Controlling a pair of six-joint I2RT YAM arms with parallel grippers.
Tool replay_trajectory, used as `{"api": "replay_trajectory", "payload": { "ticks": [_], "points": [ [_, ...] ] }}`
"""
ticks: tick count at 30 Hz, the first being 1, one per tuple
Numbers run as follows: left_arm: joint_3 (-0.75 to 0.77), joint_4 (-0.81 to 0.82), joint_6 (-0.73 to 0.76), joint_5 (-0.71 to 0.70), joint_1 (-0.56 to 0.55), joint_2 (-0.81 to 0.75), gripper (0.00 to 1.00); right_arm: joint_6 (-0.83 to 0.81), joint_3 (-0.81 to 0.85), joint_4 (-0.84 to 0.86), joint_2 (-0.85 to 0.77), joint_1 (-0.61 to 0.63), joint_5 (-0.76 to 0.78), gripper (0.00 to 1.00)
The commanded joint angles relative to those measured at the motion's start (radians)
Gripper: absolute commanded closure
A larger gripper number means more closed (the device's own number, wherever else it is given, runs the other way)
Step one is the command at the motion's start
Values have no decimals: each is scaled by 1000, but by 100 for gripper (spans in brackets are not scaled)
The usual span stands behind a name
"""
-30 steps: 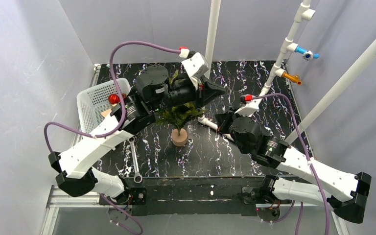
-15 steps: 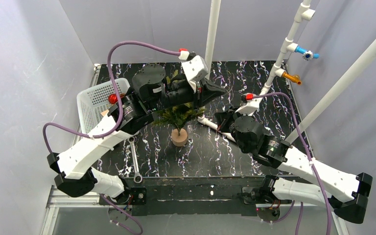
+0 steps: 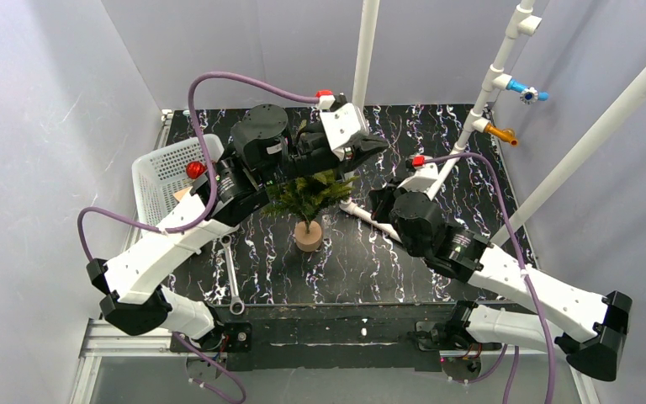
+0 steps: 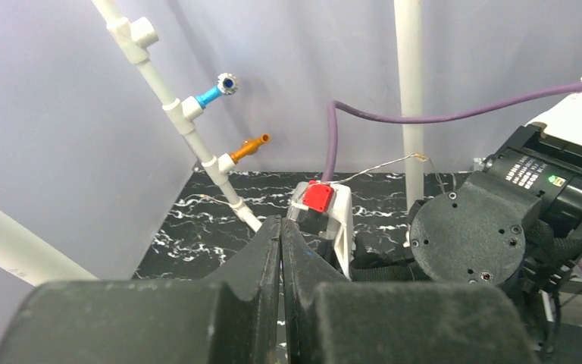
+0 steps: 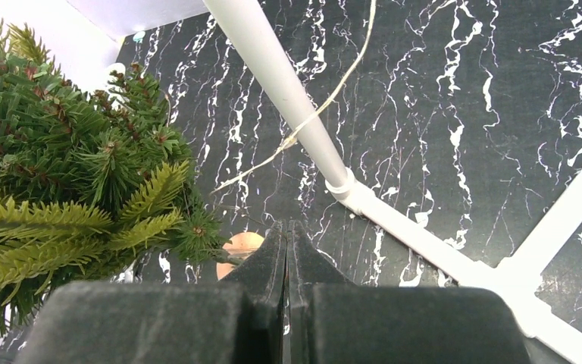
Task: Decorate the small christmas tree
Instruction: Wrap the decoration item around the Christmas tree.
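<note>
black marbled table (image 3: 370,261) under my two arms, with a white pipe frame (image 3: 365,50) rising at the back and a white basket (image 3: 161,172) at the left edge. the tree (image 3: 307,195) stands upright mid-table on its round base (image 3: 308,237), right of the basket. my left gripper (image 4: 281,235) hangs over the tree's far side, jaws pressed together. my right gripper (image 5: 286,239), just right of the branches, is closed too. a thin string (image 5: 326,98) crosses a pipe beside the tree.

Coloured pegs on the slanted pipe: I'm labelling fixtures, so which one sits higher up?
The blue peg, toothed at its tip; the orange peg branches off lower down.
</note>
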Motion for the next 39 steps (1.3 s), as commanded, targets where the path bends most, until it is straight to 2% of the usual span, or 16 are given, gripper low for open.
{"api": "replay_trajectory", "payload": {
  "ticks": [1, 10, 24, 39],
  "points": [
    [2, 140, 50, -29, 6, -23, 100, -40, 69, 36, 9, -10, -1, 99],
    [-5, 158, 65, -37, 8, -51, 100, -51, 73, 52, -21, -11, -7, 99],
    [-3, 128, 130, -64, 13, -72, 100, -51, 96, 125, 23, -51, -70, 99],
    [-56, 127, 125, -103, 97, -104, 100, 15, 90, 200, 106, -135, -177, 99]
  ]
}}
